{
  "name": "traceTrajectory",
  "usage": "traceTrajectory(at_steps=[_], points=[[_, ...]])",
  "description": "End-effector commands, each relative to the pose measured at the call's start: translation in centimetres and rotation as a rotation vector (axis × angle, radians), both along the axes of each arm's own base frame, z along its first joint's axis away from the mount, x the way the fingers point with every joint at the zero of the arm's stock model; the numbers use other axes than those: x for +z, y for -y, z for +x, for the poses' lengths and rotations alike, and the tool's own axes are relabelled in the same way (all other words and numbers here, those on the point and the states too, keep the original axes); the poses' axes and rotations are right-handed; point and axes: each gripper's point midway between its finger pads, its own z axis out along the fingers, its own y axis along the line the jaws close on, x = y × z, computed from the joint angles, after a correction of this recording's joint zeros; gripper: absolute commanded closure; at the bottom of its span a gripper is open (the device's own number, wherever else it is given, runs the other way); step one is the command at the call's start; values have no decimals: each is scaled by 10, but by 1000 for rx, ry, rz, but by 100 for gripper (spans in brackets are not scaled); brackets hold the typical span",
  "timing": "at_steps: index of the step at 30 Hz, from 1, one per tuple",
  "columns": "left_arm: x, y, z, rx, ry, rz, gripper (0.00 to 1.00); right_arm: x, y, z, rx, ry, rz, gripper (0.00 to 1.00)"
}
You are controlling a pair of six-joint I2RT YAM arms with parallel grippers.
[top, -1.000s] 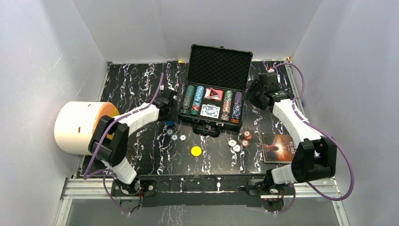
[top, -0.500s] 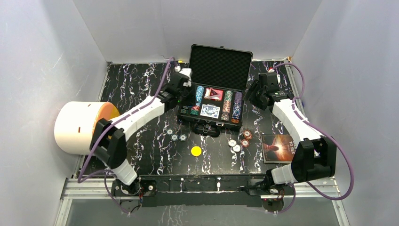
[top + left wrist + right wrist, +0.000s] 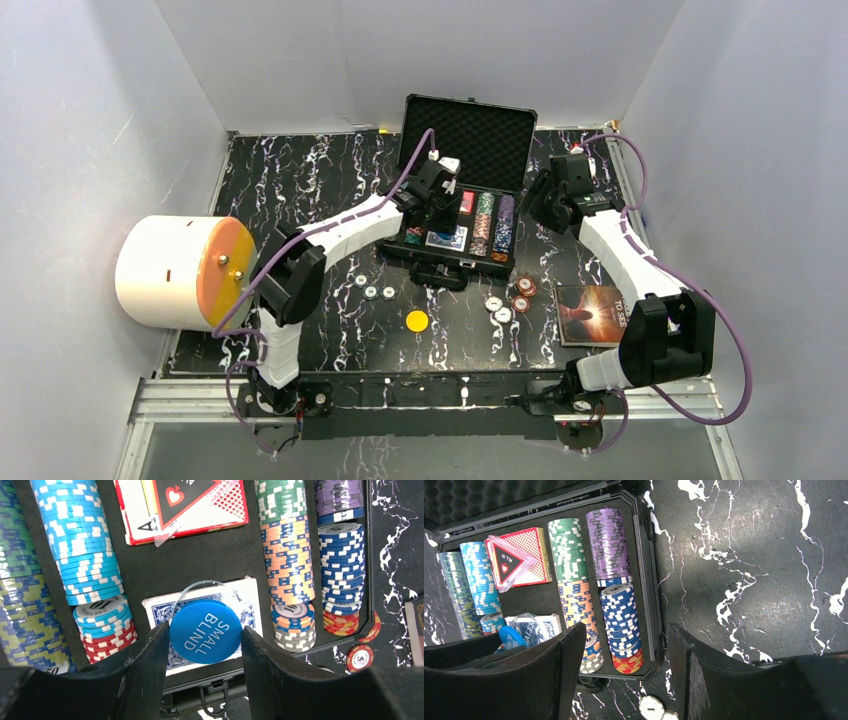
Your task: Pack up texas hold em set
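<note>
The black case [image 3: 398, 248] lies open at the back centre, its foam-lined lid [image 3: 470, 138] upright. Rows of multicoloured poker chips [image 3: 82, 545], a red card deck [image 3: 200, 517] and a blue card deck [image 3: 159, 614] sit inside. My left gripper [image 3: 206, 640] hangs over the blue deck, shut on a blue disc [image 3: 206, 630] marked SMALL BLIND. In the top view my left gripper [image 3: 440, 195] is above the case's middle. My right gripper [image 3: 626, 650] stands open and empty beside the case's right wall [image 3: 647, 580]. A yellow disc [image 3: 417, 321] lies on the table in front.
Loose white and red chips [image 3: 508, 298] lie front right of the case and a few pale chips [image 3: 372, 290] front left. A dark book [image 3: 590, 312] rests at the right. A big white cylinder [image 3: 170, 270] lies at the left edge.
My left arm has swung from the table left of the case to over the case's middle. The right arm has not moved.
</note>
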Motion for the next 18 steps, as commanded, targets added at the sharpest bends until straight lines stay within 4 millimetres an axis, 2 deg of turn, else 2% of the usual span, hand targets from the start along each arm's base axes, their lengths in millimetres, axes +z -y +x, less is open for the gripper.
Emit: traceTrajectory(at_steps=[1, 6, 13, 18], points=[[18, 6, 4, -20, 32, 7, 52, 18, 2, 6, -10, 59, 1, 31], [12, 10, 6, -26, 19, 17, 51, 17, 2, 6, -10, 58, 1, 31], [11, 10, 1, -39, 7, 13, 41, 18, 3, 6, -10, 60, 0, 31], [20, 6, 1, -25, 26, 11, 31, 20, 3, 6, -4, 64, -4, 31]])
